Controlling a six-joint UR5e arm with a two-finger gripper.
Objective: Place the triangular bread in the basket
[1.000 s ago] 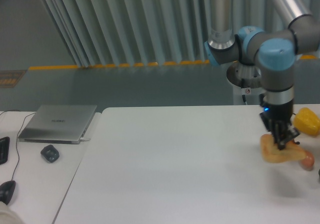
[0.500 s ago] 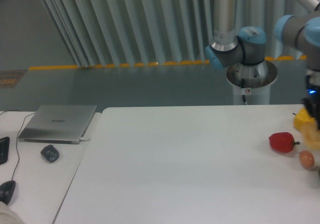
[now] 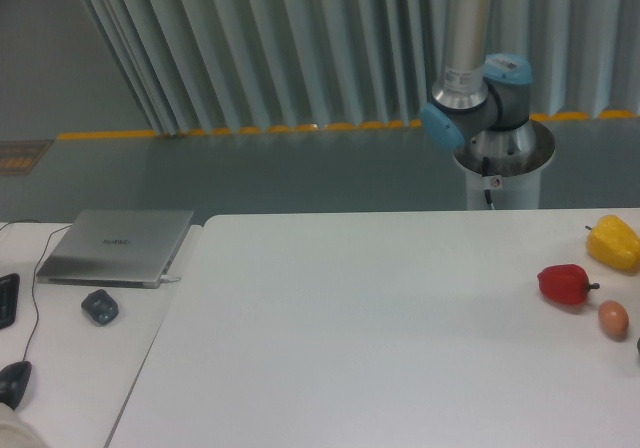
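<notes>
The triangular bread is out of view and so is my gripper; both have left the frame past the right edge. Only the arm's base and lower links point(image 3: 478, 88) show, behind the table's far edge. No basket is in view. A red pepper point(image 3: 564, 284), a yellow pepper point(image 3: 614, 243) and a small brown egg point(image 3: 613, 319) lie on the white table point(image 3: 380, 338) near its right edge.
A silver laptop point(image 3: 117, 245), closed, sits on the side table at left, with a dark mouse point(image 3: 99, 306) in front of it. A dark object point(image 3: 636, 346) peeks in at the right edge below the egg.
My gripper already held the bread high above the table, in front of the red pepper, and carried it right, out of the frame. The red pepper is now uncovered.
</notes>
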